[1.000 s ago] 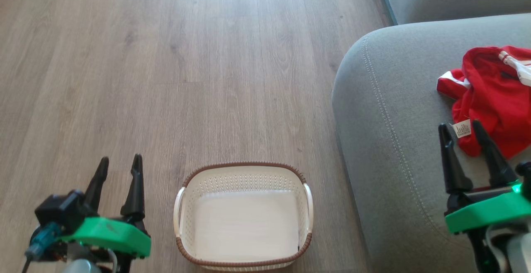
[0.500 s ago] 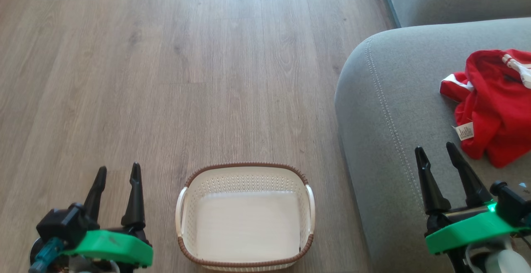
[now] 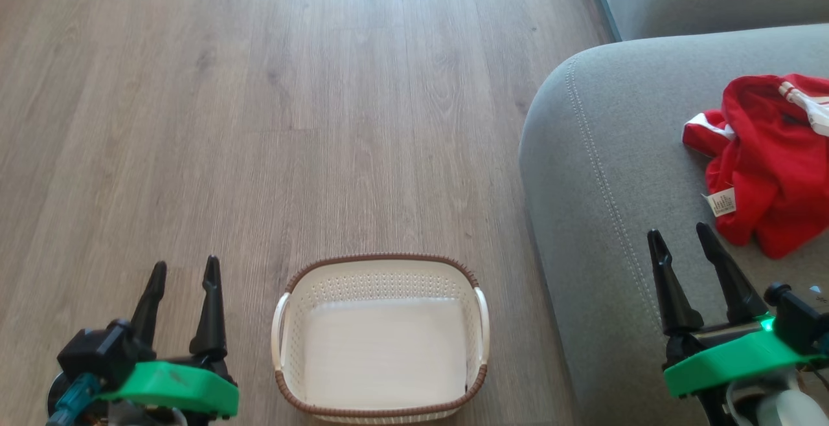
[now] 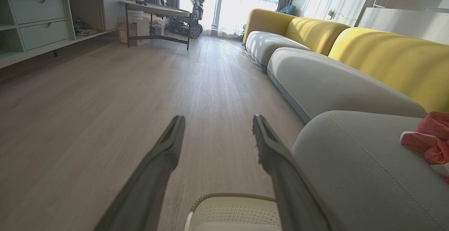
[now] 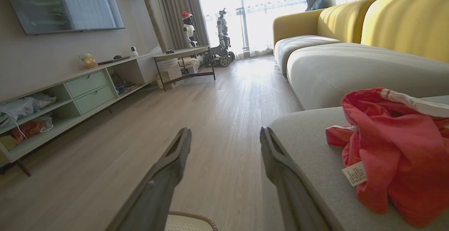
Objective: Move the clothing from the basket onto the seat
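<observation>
A second ago our right tool (image 3: 678,231) had its two fingers standing either side of the white label (image 3: 723,201) at the near edge of the clothing (image 3: 771,160). It has since drawn back toward us and a little to the left, and its tips are now clear of the fabric, over bare grey seat (image 3: 609,154). Its fingers are spread apart with nothing between them. Our left tool (image 3: 186,263) has barely moved. It hovers over the wooden floor (image 3: 259,122) just left of the basket (image 3: 382,259), fingers likewise apart and holding nothing.

We read this as the arm retreating with nothing in its grip. The basket stands upright on the floor with its pale bottom bare, and the red clothing lies on the seat, well apart from the basket. We judge the task not yet finished.

The clothing is a crumpled heap, cut off by the right edge of the head view. What we see of it runs longest from far to near. A white-trimmed corner points left toward the seat's rounded, stitched edge, and the label hangs at its near-left side. The basket's long axis runs left to right, with a handle at each end.
</observation>
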### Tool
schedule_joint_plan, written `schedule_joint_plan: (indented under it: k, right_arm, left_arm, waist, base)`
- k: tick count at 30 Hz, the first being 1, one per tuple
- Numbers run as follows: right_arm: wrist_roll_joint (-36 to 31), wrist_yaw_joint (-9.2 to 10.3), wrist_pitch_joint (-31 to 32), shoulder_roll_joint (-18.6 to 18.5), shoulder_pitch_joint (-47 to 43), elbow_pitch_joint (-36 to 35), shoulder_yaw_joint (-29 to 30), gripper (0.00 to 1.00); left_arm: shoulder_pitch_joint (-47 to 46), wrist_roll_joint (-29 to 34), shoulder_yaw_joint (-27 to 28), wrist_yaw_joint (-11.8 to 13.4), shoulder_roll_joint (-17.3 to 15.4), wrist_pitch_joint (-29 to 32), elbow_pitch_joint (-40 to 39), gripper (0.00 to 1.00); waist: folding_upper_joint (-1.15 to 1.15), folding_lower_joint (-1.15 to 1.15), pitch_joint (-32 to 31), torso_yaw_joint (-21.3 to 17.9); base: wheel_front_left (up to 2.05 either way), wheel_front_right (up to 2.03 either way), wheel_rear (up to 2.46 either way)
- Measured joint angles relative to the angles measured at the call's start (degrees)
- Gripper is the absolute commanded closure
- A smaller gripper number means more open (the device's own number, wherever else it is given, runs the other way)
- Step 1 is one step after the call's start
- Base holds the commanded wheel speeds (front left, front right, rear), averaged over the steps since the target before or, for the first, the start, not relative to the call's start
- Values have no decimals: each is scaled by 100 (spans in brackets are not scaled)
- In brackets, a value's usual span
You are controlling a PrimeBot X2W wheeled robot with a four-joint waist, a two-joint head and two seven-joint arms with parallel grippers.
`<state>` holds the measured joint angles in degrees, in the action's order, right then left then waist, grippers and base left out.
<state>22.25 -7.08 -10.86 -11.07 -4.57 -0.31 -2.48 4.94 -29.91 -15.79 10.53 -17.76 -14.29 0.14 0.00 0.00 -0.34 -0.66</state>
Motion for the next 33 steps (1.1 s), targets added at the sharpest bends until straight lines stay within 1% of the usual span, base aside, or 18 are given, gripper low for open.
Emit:
schedule_joint_plan:
  k: [17, 18, 25, 33]
  right_arm:
    - [8, 0, 1, 1, 4, 13, -47, 0]
    - [8, 0, 1, 1, 5, 16, -54, 100]
    - [31, 8, 10, 41, -197, 622, -185, 100]
    - [558, 8, 87, 93, -203, 676, -166, 100]
  left_arm:
    - [7, 58, 103, -96, 55, 0, 38, 0]
    - [7, 57, 104, -100, 56, 0, 42, 100]
    - [259, 33, -52, -98, 249, 18, 571, 100]
    - [240, -456, 11, -202, 323, 167, 613, 100]
  waist:
    - [0, 0, -3, -42]
    - [0, 0, -1, -44]
    - [0, 0, 0, -46]
    - [0, 0, 4, -37]
  base:
    - [0, 0, 0]
    - [0, 0, 0]
    - [0, 0, 0]
    - [0, 0, 0]
